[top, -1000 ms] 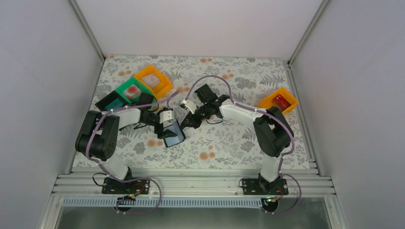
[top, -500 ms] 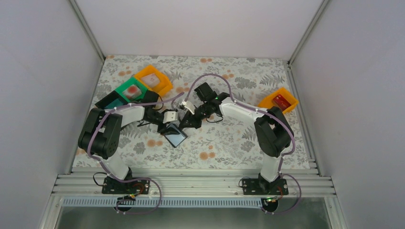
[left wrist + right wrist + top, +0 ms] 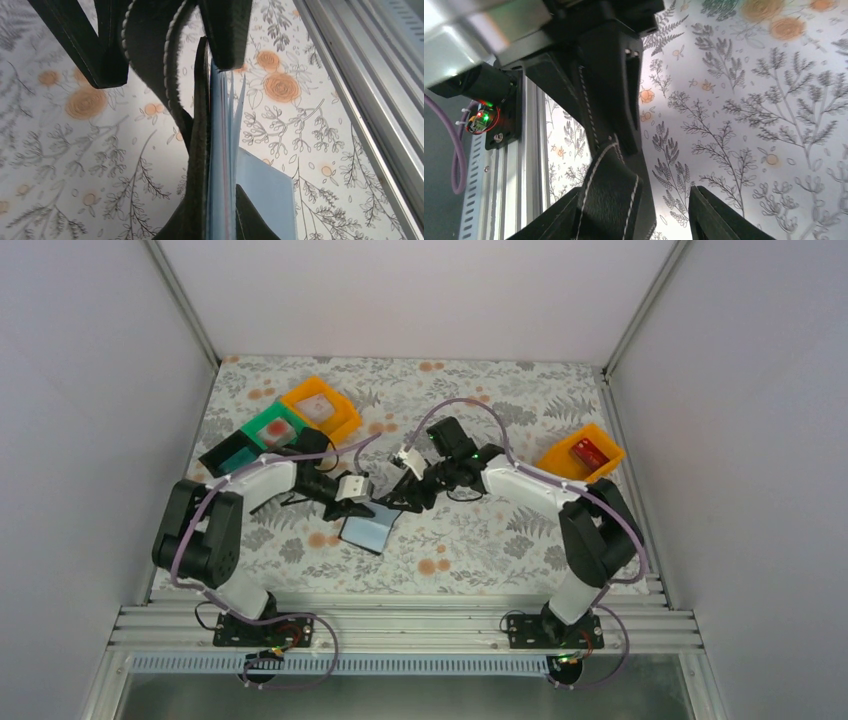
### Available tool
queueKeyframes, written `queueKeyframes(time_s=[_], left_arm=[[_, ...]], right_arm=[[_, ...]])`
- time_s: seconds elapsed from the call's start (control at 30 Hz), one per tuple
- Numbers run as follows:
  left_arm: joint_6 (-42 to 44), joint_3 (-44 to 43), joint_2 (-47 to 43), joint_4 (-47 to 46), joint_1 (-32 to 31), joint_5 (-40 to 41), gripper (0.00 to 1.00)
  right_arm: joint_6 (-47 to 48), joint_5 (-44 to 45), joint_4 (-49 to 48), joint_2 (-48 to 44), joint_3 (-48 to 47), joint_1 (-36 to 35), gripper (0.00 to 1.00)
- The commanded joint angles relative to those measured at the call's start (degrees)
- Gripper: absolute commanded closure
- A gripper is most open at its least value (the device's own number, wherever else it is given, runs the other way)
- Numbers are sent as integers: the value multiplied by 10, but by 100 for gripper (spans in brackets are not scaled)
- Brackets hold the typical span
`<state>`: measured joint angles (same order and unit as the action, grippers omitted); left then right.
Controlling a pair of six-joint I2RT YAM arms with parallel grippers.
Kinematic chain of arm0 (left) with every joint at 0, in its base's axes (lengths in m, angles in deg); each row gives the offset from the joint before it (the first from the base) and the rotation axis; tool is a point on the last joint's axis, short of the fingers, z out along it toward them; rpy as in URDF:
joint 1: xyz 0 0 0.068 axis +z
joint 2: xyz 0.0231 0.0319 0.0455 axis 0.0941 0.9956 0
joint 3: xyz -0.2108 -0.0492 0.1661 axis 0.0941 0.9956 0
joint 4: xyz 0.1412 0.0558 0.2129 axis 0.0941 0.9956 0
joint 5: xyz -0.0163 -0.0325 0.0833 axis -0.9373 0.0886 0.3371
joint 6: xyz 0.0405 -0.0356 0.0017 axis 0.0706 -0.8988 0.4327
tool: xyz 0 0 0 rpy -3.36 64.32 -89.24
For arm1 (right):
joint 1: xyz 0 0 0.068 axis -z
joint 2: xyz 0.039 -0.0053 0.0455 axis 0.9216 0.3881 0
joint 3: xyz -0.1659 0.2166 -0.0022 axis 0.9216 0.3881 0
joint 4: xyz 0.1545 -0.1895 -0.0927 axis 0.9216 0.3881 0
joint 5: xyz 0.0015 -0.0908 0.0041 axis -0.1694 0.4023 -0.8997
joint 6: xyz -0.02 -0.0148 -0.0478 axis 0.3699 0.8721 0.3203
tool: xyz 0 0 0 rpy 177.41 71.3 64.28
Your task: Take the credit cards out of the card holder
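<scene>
The black card holder (image 3: 368, 530) hangs half open above the table's middle, its glossy bluish inner face up. My left gripper (image 3: 357, 507) is shut on its left edge. In the left wrist view the left gripper (image 3: 220, 220) pinches the black leather (image 3: 197, 150) edge-on, with the thin pale blue and reddish edges of the credit cards (image 3: 223, 185) packed inside. My right gripper (image 3: 405, 502) is at the holder's far right edge. In the right wrist view this right gripper (image 3: 634, 200) is open, and the stitched black tab (image 3: 614, 200) rests against one finger, clear of the other.
At the back left an orange tray (image 3: 322, 408), a green tray (image 3: 272, 428) and a black tray (image 3: 228, 452) stand in a row. Another orange tray (image 3: 582, 452) holding a red item sits at the right edge. An aluminium rail (image 3: 400, 620) runs along the near edge.
My left gripper has shut on the holder's edge. The right gripper, which was shut on the tab, has opened. The holder has hardly shifted sideways.
</scene>
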<state>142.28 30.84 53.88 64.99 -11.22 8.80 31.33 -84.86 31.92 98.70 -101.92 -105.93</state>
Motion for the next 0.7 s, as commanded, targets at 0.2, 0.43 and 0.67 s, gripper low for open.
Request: queueKeyframes(time_s=[0.2, 0.43, 0.67], left_arm=[[2, -44, -60, 62, -4, -49, 98], [-9, -62, -71, 73, -14, -27, 98], [-22, -74, -82, 71, -32, -21, 98]], right_arm=[[16, 1, -21, -64, 18, -11, 48], [9, 49, -14, -67, 24, -14, 75], [4, 72, -29, -64, 30, -34, 63]])
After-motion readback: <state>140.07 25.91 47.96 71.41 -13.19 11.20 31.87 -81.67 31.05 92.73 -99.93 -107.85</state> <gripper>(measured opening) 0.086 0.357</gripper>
